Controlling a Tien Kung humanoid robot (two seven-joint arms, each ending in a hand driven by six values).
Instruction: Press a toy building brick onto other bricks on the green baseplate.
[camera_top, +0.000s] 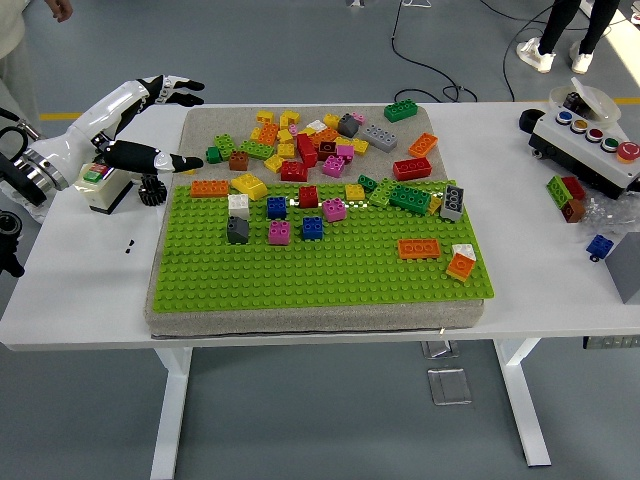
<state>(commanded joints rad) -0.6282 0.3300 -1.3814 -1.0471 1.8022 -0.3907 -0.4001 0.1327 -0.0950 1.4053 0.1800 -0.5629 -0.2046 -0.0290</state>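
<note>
While the left hand (160, 125) hovers spread and empty beside the green baseplate (330, 275), no brick is picked; next it must reach the loose brick pile (310, 140) and grasp 1.

One white-and-black robot hand (160, 125) shows, fingers spread, holding nothing. Just right of it lies one green studded plastic baseplate (320, 275) on one grey cloth pad (200, 125). Roughly fifteen plastic bricks stand on that plate, among them two orange flat bricks (418, 248) and two blue square bricks (312, 227). Farther right and beyond the hand sits one loose heap of mixed-colour bricks (315, 140), too crowded to count exactly. Far right: one white button box (590, 140).
</note>
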